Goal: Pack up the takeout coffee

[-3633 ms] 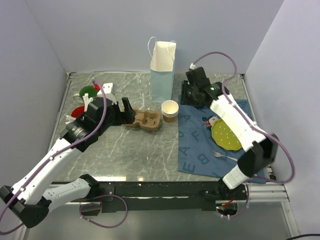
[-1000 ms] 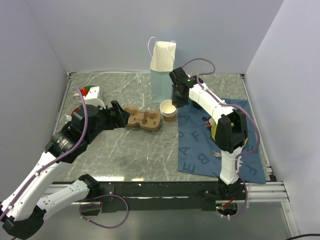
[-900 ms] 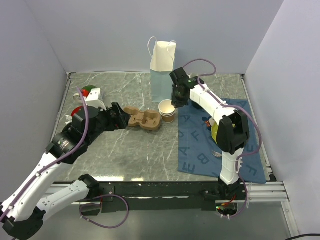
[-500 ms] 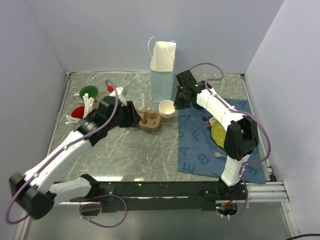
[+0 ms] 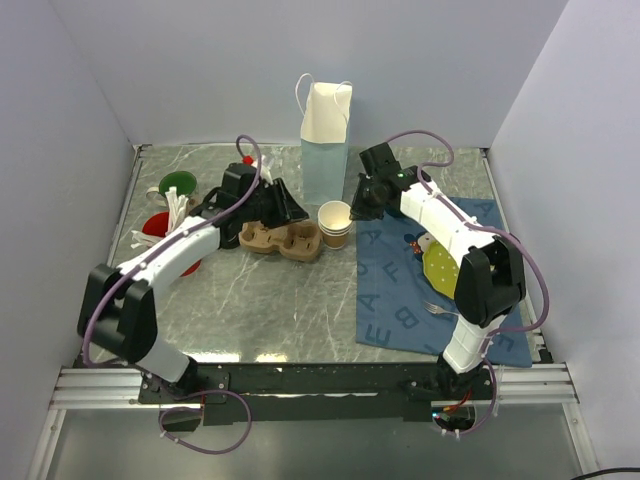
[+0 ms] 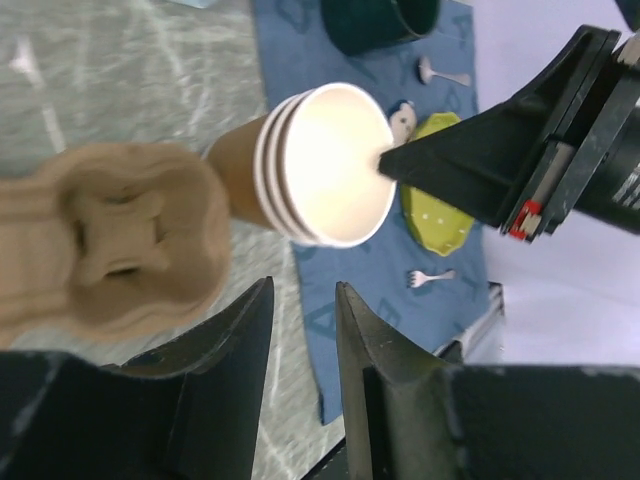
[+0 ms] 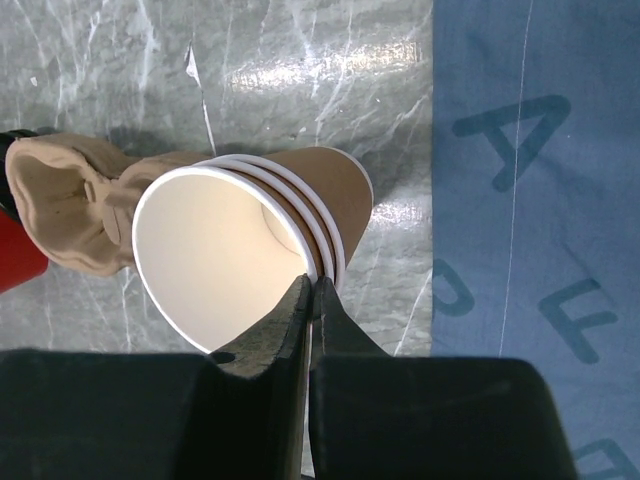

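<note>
The takeout coffee is a stack of three nested tan paper cups (image 5: 338,222) with cream insides, standing open-topped on the marble table beside the blue mat. My right gripper (image 7: 311,288) is shut on the rim wall of the top cup (image 7: 225,260), one finger inside and one outside. My left gripper (image 6: 302,290) hovers over the brown pulp cup carrier (image 5: 282,240), left of the cups (image 6: 335,165). Its jaws stand apart with only table and mat showing between them. The right gripper's black fingers (image 6: 470,165) reach the cup rim from the right.
A white and pale blue paper bag (image 5: 325,135) stands upright behind the cups. On the blue letter mat (image 5: 400,300) lie a yellow-green plate (image 5: 448,268), a fork (image 5: 440,312) and a dark green mug (image 6: 378,20). Green (image 5: 180,183) and red (image 5: 155,222) items sit far left.
My left arm has swung from left of the carrier to over it, toward the cups, and its jaws have narrowed. The right gripper stays pinched on the cup rim.
</note>
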